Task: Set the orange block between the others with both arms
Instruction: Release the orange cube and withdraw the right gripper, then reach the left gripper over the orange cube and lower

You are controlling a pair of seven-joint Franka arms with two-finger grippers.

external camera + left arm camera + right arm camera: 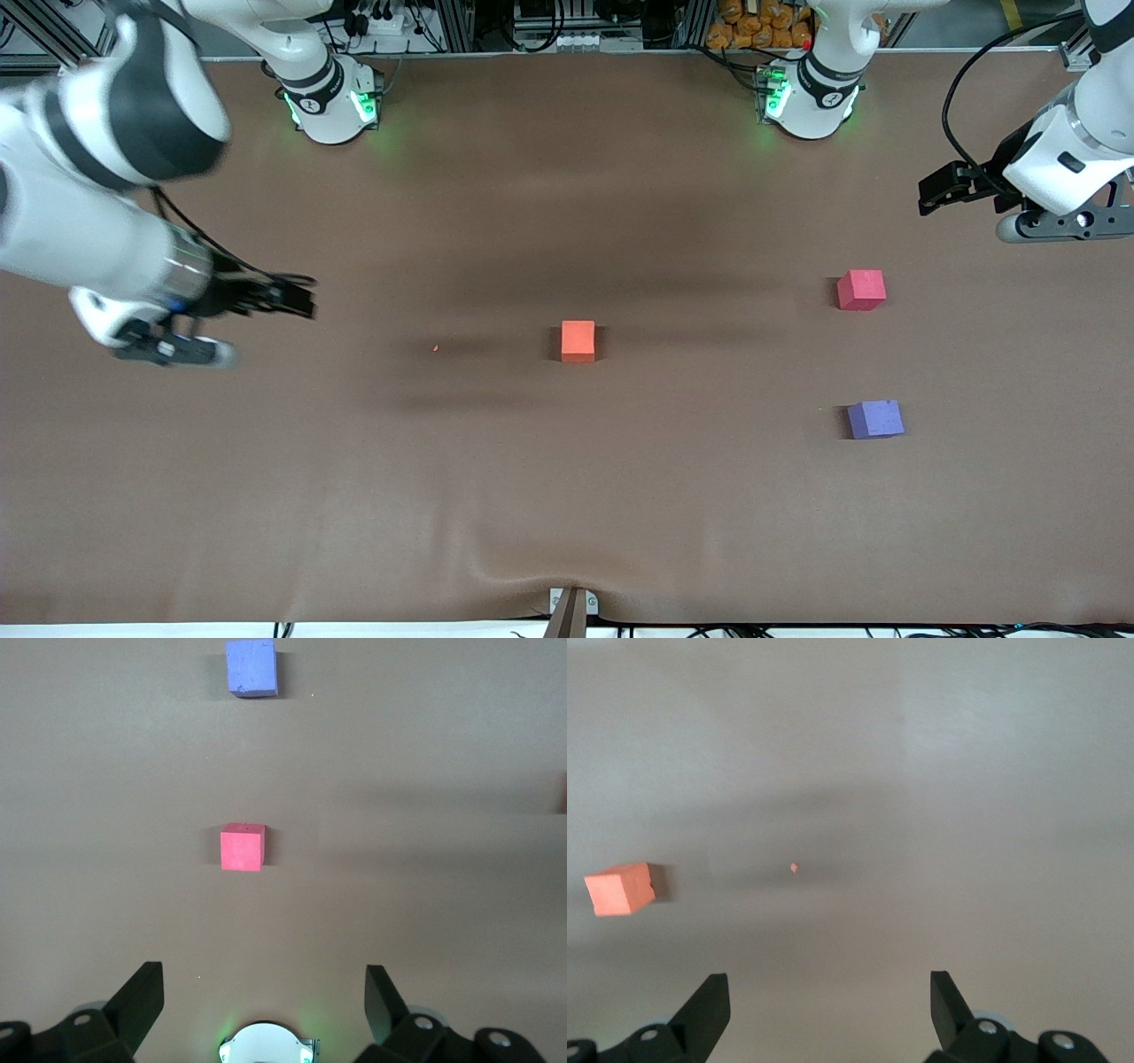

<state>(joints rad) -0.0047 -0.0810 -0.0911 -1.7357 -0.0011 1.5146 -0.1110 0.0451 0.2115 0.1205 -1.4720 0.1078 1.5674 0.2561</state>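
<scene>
Orange block (578, 340) rests flat at mid-desk, edges square to the desk (567, 496) edges; a cube, no long axis. Left end effector (941, 190) and right end effector (297, 297) hover open, empty.

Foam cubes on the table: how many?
3. The orange block sits mid-table. The pinkish-red cube and the purple-blue cube lie toward the left arm's end, the purple-blue one nearer the front camera. Nothing looks hidden.
</scene>
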